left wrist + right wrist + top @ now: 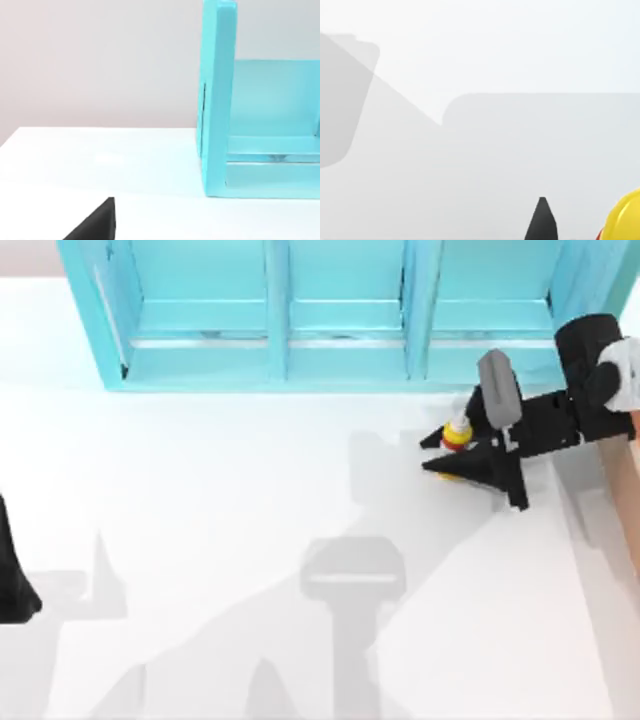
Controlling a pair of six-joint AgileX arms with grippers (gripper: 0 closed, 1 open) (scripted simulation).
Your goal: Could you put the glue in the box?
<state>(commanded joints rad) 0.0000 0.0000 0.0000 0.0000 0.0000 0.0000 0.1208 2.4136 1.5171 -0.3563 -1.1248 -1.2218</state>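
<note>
The shelf unit [340, 315] stands along the far edge of the tabletop [250, 500], spanning from left of centre to the right side. Just in front of its right-hand compartment, the glue [457, 432] is held upright above the tabletop, between the fingers of the right gripper [448, 453], which reaches in from the right. The box [625, 480] sits at the tabletop's right edge, to the right of the glue and apart from it. The left arm [15, 580] is parked at the left edge, well apart from the rest.
</note>
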